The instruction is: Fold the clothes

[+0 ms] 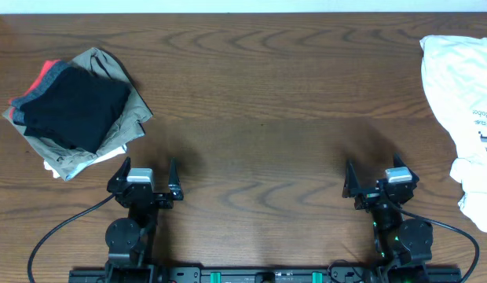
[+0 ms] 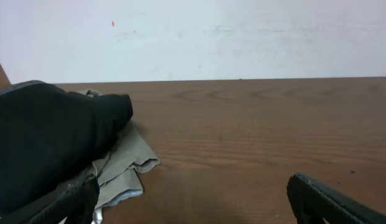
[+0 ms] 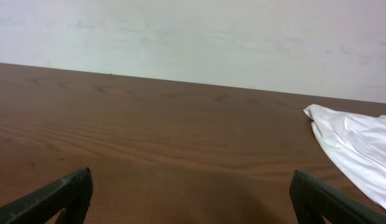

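Observation:
The clothes (image 1: 75, 106) lie folded at the far left of the table: black fabric with a grey band and a coral-red edge showing at the upper left. They sit on top of a khaki garment (image 1: 132, 110). In the left wrist view the black fabric (image 2: 50, 137) fills the left side, close to my left finger. My left gripper (image 1: 149, 167) (image 2: 193, 205) is open below and to the right of the pile, with only bare wood between its fingers. My right gripper (image 1: 373, 169) (image 3: 193, 199) is open over bare table near the front right.
A white printed garment (image 1: 463, 102) (image 3: 355, 143) lies crumpled at the right edge. The khaki garment (image 2: 124, 162) has a pale piece under it. The brown wooden table (image 1: 259, 94) stretches between the two piles, and a white wall stands behind its far edge.

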`<state>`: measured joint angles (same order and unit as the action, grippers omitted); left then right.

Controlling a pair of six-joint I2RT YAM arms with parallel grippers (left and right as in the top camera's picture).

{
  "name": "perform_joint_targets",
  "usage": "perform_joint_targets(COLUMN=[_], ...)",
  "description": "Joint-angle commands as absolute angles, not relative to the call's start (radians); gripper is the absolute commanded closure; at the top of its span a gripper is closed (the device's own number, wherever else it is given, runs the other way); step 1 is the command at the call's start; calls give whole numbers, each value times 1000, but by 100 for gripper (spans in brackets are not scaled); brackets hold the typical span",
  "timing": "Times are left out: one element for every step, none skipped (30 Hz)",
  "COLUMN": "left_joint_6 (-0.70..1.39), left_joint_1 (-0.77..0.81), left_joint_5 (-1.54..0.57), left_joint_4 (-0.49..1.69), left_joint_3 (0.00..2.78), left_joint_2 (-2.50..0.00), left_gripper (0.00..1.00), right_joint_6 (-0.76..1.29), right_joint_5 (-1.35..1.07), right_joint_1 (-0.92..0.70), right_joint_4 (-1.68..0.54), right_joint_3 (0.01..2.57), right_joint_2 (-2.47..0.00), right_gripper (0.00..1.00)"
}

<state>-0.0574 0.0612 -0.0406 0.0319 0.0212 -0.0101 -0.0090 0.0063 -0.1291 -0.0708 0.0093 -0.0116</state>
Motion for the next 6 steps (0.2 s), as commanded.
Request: perform_joint_targets(left_joint_6=[-75,-75,-75,-75,-75,-75], left_joint_1=[64,64,64,64,64,64], left_joint_5=[-7,-7,-7,-7,-7,-7], left_joint_4=[70,70,70,70,70,70], left_joint_3=[4,4,4,4,4,4], left_joint_2=[-4,-4,-4,-4,-4,-4], left_gripper=[2,2,2,2,2,2], right_joint_6=[-20,-20,-20,-20,-20,-20], right_joint_5=[-1,-1,-1,-1,-1,-1], right_joint_1=[-119,-119,-119,-119,-119,-119], right_joint_4=[-74,-74,-73,-73,-73,-74], right_joint_3=[5,5,5,5,5,5], right_joint_2=[-5,-5,-5,-5,-5,-5], right_gripper=[1,1,1,1,1,1])
